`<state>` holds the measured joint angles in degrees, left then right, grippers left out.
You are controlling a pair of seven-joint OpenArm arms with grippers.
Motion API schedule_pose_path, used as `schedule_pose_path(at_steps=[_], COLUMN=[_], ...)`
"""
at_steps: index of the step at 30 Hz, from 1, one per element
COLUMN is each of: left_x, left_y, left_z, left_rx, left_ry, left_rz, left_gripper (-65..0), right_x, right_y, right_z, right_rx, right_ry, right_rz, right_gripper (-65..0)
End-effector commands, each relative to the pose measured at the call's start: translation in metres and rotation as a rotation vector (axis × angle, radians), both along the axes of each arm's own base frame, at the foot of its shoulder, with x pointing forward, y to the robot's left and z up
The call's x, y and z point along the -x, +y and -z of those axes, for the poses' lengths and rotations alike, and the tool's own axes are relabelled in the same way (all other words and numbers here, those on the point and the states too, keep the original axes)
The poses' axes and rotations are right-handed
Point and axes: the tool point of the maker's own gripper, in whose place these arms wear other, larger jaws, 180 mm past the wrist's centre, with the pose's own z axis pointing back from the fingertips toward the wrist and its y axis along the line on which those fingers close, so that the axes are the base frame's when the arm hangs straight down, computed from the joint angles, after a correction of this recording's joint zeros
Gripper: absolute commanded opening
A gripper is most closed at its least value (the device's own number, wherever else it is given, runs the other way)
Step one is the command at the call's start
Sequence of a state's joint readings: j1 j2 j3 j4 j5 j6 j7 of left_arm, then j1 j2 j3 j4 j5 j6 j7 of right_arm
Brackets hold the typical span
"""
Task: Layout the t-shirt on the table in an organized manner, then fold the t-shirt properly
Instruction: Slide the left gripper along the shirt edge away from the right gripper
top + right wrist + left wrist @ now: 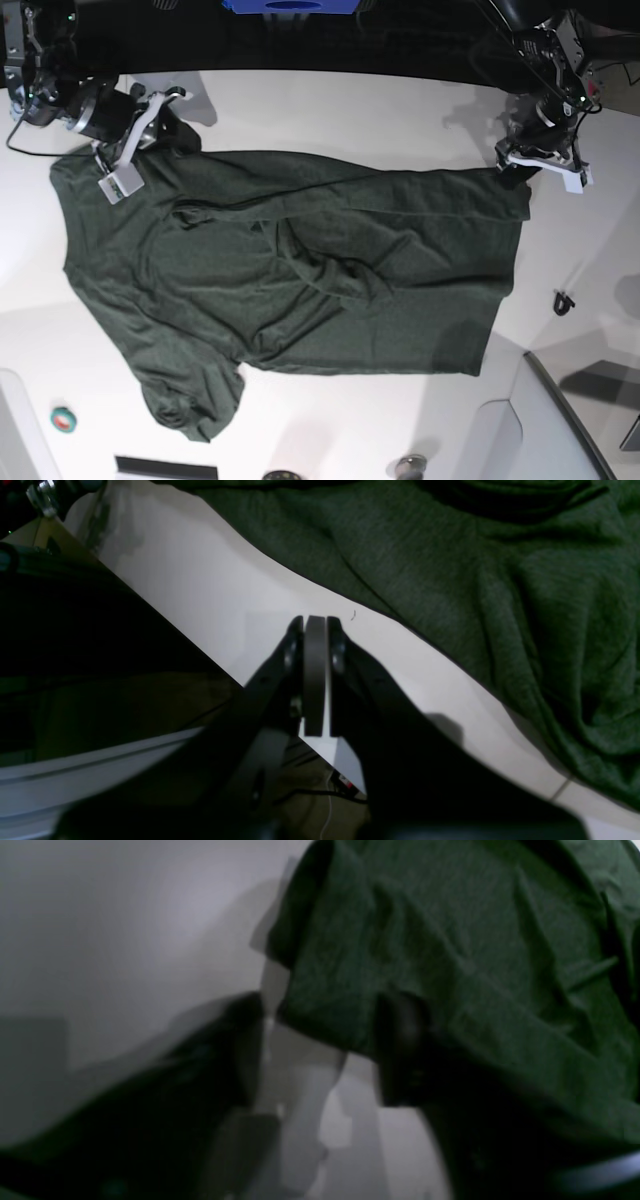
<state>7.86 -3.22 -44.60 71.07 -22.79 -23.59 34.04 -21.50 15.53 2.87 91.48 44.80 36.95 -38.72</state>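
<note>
You have the t-shirt (300, 270) lying across the middle of the table (350, 110) in the base view, its long axis running left to right there; the straight hem faces the right side of that view, the shoulders and sleeves the left. One sleeve (190, 405) sticks out toward the near edge at lower left and is bunched and curled under; the other sleeve end sits at the upper left corner, by the right gripper (118, 170).

The cloth is dark green, plain, with no print that you can see; it is mostly spread out but far from smooth; a long ridge of folds runs diagonally through the middle, and the far edge is rolled over on itself.

Your right gripper (315, 625) has its jaws pressed together with nothing between them; in the right wrist view it sits over bare white table just beside the shirt's edge (400, 625), not touching the cloth there.

Your left gripper (535, 160) is at the hem corner on the far right in the base view; in the left wrist view the fabric (450, 965) drapes over one dark finger (400, 1040); the picture is blurred, but the jaws are parted, not clamped on the cloth.
</note>
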Motion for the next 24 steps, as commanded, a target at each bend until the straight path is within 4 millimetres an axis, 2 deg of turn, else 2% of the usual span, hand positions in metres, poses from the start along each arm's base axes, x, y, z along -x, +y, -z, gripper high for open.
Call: schedule_pose_path(at_steps=[1,6,14,20,24], left_x=[-0.004,-0.002,-0.006,-0.014,-0.037], left_y=[0.006,0.008,0.011,0.003,-0.003], left_z=[-0.006,-0.006,-0.015,-0.047,-0.071], left_rx=[-0.011,-0.014,-0.035,-0.082,-0.095], left_ry=[-0.018,-0.016,-0.028,-0.038,-0.079], left_rz=[-0.001,-0.008,0.008,0.072,0.098], left_gripper=[-42.6,-64.5,-65.0,-65.0,-65.0], right_x=[-0.007,-0.008,-0.008,-0.008,-0.008], right_y=[-0.001,-0.001,-0.001,-0.001,0.000], right_z=[-0.010,-0.010,-0.010,-0.010,-0.010], right_rx=[-0.017,-0.017,-0.017,-0.017,-0.022], right_ry=[-0.040,-0.040,-0.042,-0.042,-0.042], right_rz=[0.003,0.004,0.004,0.004,0.005], right_gripper=[-64.4,-64.4,-64.4,-64.4,-64.4])
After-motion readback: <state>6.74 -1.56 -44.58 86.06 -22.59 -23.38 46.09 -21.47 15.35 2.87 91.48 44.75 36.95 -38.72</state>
